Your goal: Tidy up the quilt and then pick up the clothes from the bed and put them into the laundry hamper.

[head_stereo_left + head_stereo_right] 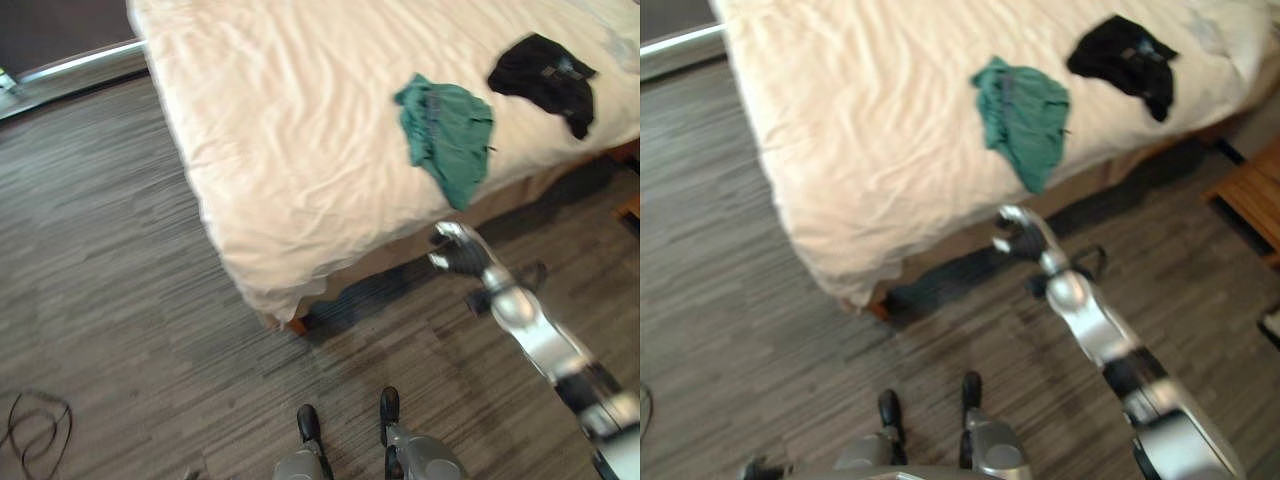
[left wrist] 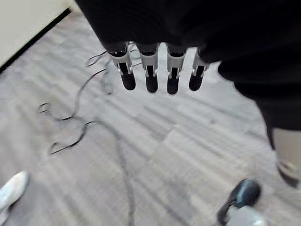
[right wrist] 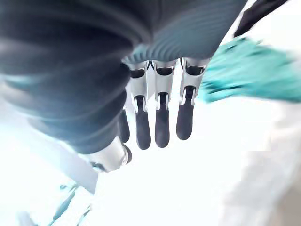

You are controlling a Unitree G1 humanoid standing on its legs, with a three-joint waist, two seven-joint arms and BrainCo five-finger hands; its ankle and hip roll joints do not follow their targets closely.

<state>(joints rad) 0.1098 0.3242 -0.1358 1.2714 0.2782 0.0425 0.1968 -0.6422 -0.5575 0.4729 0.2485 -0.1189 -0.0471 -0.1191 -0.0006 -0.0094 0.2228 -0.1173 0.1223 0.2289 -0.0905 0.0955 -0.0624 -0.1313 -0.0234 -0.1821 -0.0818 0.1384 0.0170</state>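
Note:
A cream quilt (image 1: 300, 130) lies spread over the bed. On it near the front edge lies a green garment (image 1: 447, 130), partly draped over the edge, and further right a black garment (image 1: 545, 75). My right hand (image 1: 455, 252) hovers over the floor just below the bed's edge, under the green garment (image 3: 254, 75); its fingers (image 3: 160, 122) are half curled and hold nothing. My left hand (image 2: 155, 75) hangs over the floor with straight fingers, empty.
Dark wood-look floor (image 1: 120, 300) surrounds the bed. A wooden piece of furniture (image 1: 1255, 195) stands at the right of the bed. A light shoe (image 2: 11, 190) of a person shows on the floor by my left hand.

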